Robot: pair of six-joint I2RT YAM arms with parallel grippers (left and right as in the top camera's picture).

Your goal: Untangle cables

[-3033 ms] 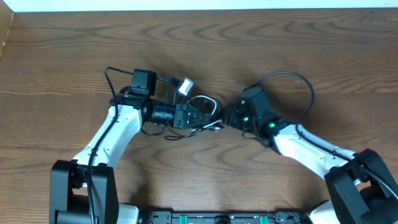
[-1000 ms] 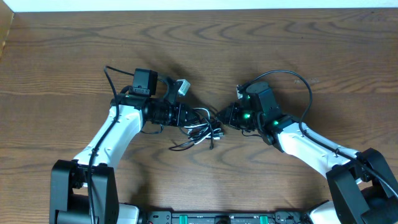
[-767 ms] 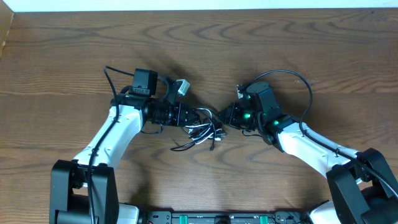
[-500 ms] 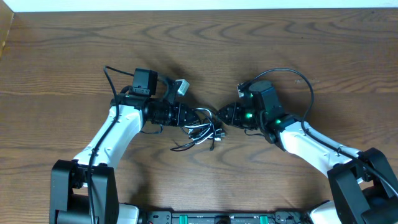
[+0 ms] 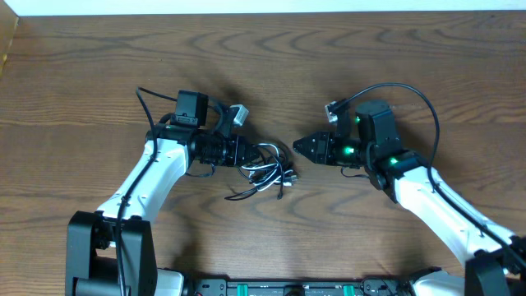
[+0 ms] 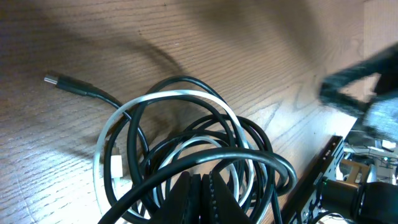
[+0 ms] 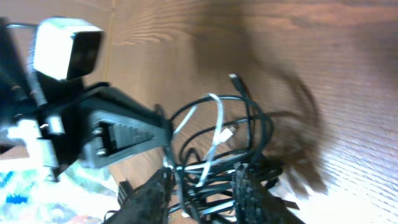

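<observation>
Though it sat against the cables 0.5 s ago, right pincer has backed off to their right, spread & empty. Left pincer, at cables' left edge, pinches them above bench.

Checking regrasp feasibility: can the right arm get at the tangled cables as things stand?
Probably yes. The right gripper points at the cables with its fingers apart, and nothing lies between them. The left gripper holds the bundle from the opposite side, out of the approach path.
</observation>
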